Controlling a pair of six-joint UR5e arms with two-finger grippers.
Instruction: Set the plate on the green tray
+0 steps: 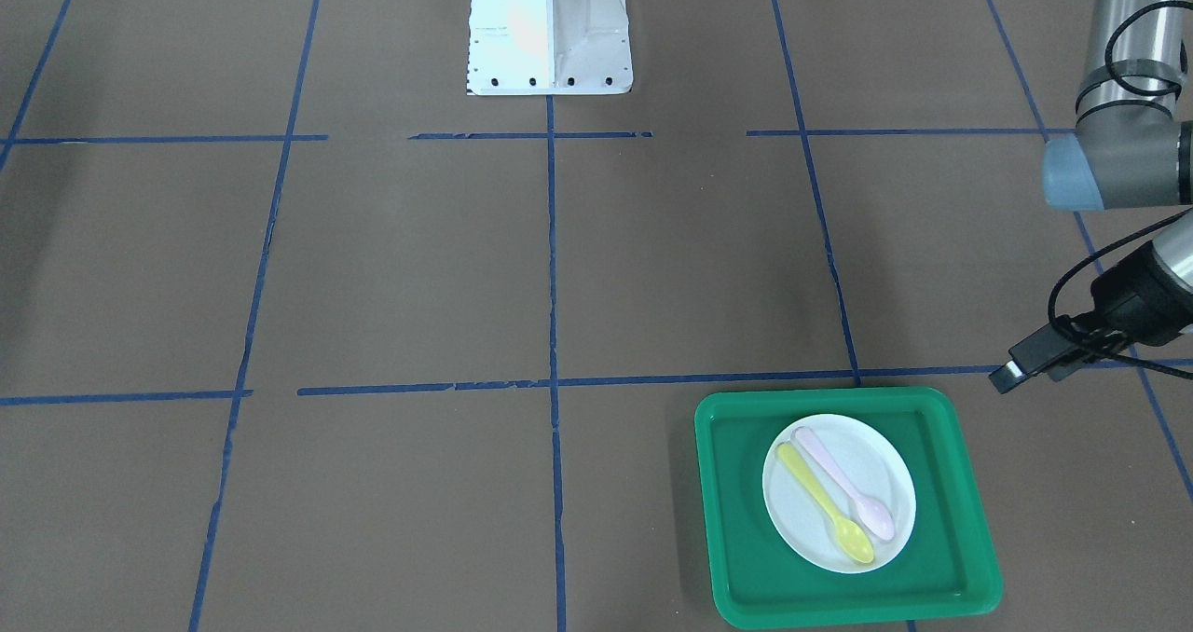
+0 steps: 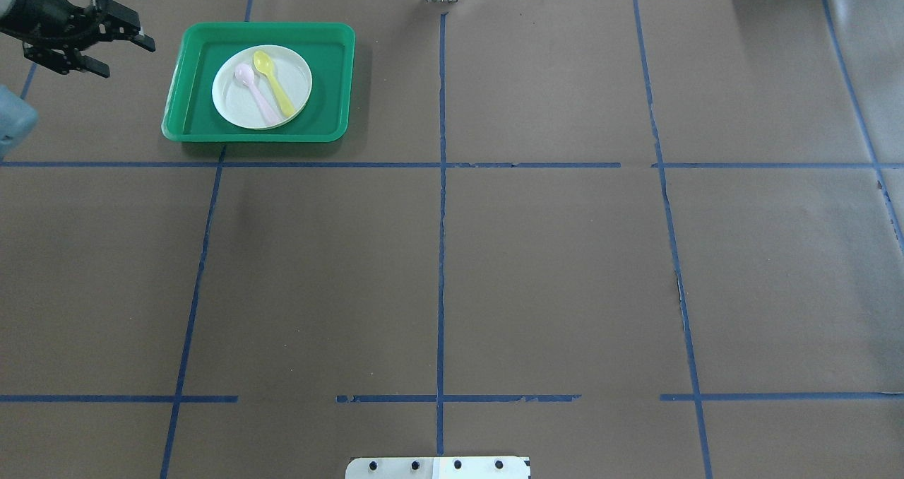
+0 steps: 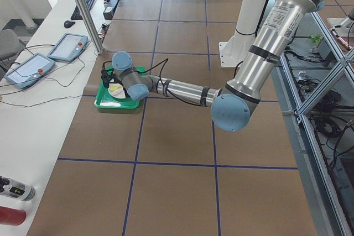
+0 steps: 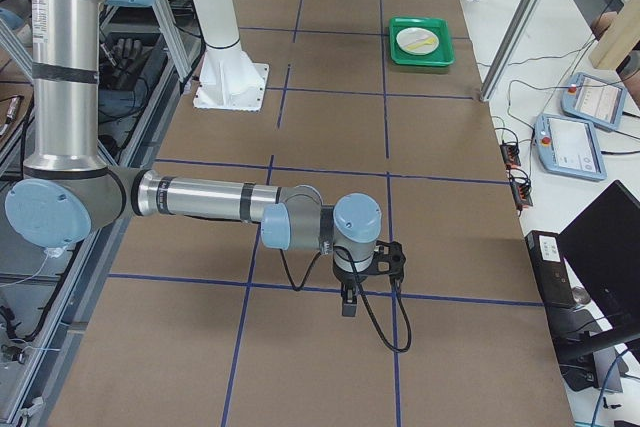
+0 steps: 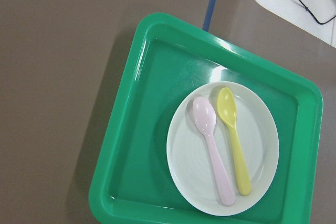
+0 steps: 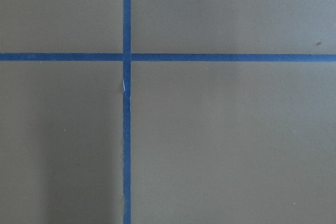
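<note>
The white plate (image 1: pixel 871 460) lies inside the green tray (image 1: pixel 736 483), roughly in its middle. A yellow spoon (image 1: pixel 825 501) and a pink spoon (image 1: pixel 843 483) lie side by side on the plate. The left wrist view shows the plate (image 5: pixel 257 145) and the tray (image 5: pixel 142 129) from above. In the overhead view my left gripper (image 2: pixel 129 60) is open and empty, off the tray (image 2: pixel 328 83) beyond its left side. My right gripper (image 4: pixel 348 302) shows only in the exterior right view, well above bare table far from the tray. It is open.
The table is brown with a grid of blue tape lines. The robot's white base (image 1: pixel 550 31) stands at the table's near edge. A metal post (image 3: pixel 83 9) and two tablets (image 3: pixel 27 67) stand on the white bench just past the tray.
</note>
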